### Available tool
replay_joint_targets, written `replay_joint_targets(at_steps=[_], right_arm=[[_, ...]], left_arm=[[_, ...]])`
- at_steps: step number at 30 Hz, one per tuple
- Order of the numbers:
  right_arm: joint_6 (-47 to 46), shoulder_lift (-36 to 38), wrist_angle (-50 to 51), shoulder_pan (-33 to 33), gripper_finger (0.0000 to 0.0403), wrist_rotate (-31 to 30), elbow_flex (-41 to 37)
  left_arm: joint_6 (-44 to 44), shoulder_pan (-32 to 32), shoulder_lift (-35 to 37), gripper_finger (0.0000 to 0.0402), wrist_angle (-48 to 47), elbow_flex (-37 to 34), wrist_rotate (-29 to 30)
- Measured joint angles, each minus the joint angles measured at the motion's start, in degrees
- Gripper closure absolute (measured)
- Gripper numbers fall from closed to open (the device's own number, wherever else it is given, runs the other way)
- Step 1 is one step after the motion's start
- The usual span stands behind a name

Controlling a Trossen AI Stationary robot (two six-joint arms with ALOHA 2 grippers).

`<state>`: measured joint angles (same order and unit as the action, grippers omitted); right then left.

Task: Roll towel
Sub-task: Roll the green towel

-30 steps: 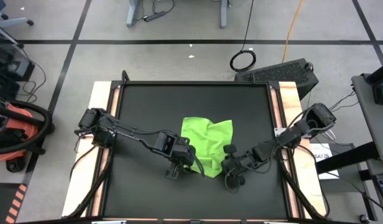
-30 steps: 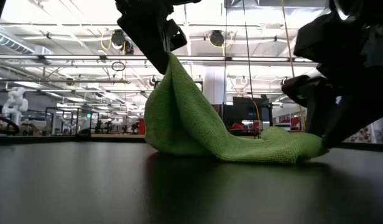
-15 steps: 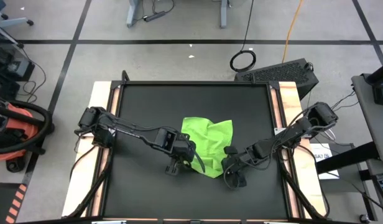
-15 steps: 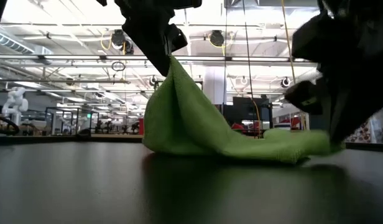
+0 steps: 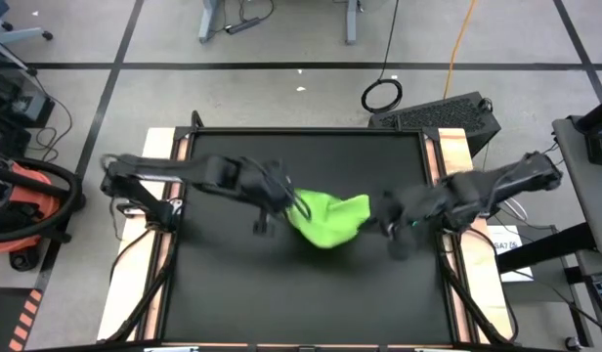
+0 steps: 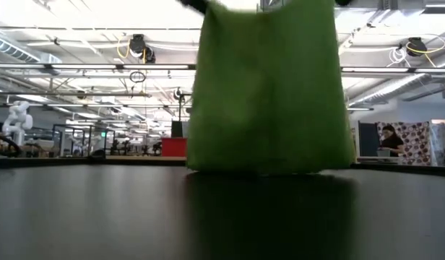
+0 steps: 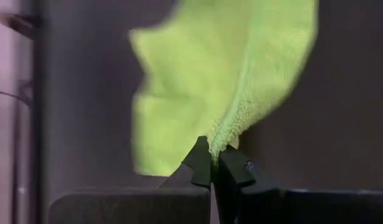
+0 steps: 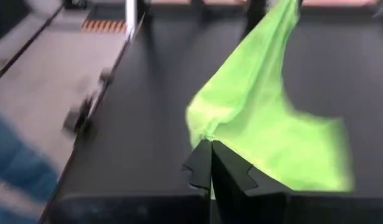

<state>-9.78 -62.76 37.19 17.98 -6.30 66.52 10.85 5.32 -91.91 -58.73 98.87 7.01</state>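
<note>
You have a black matte mat [image 5: 233, 284] covering the table, its pale wooden edges [image 5: 159, 147] showing at both sides. Above its middle hangs the towel [image 5: 329, 217], a lime-green fuzzy cloth, held up by two corners and draping like a curtain, its lower edge at or just above the mat in the low view. Your left gripper [image 7: 213, 163] is pinched tight on one corner; your right gripper [image 8: 209, 163] is clenched on the opposite one. Behind lies a bright workshop with ceiling lights [image 6: 78, 14].
</note>
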Motion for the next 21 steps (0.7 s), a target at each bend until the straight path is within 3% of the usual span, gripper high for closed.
replay_joint_targets(at_steps=[5,9,16,21], right_arm=[[6.26,2.12,8.29,-4.75,0.0403,-4.86,11.89],[11.47,2.11,12.27,-10.03,0.0403,-6.07,18.35],[16.34,1.06,19.08,-22.46,0.0402,-7.43,20.5],[19.51,0.63,20.16,-30.33,0.0402,-7.48,20.48]], left_arm=[[3.45,-3.51,3.58,0.0401,1.41,9.23,1.83],[10.2,-6.44,3.8,0.0401,2.17,14.2,6.58],[15.61,-16.84,1.95,0.0401,7.77,14.33,8.28],[16.6,-23.09,-1.39,0.0401,11.13,14.25,5.89]])
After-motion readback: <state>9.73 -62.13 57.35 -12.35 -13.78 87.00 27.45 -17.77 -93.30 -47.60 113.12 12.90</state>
